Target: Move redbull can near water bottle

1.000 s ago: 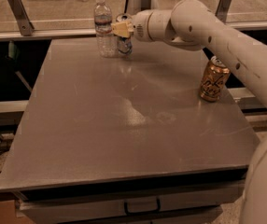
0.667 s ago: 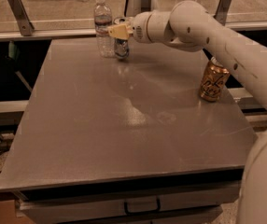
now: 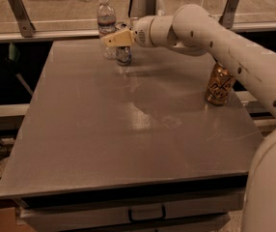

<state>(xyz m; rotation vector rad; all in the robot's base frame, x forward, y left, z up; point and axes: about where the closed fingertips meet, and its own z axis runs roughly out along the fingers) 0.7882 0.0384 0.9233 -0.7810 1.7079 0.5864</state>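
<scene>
Hand (image 3: 115, 38) over redbull can (image 3: 123, 56) top, grip cannot tell; can just beside water bottle (image 3: 106, 22).

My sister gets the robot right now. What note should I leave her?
Tool: at the table's far side, right over the redbull can; whether it holds the can is unclear.
Redbull can: upright, seemingly on the table, just beside the water bottle.
Gold can: by the right edge, not part of the job.
Done: the can looks near the bottle.
Left: probably draw the arm back without knocking either over.
</scene>
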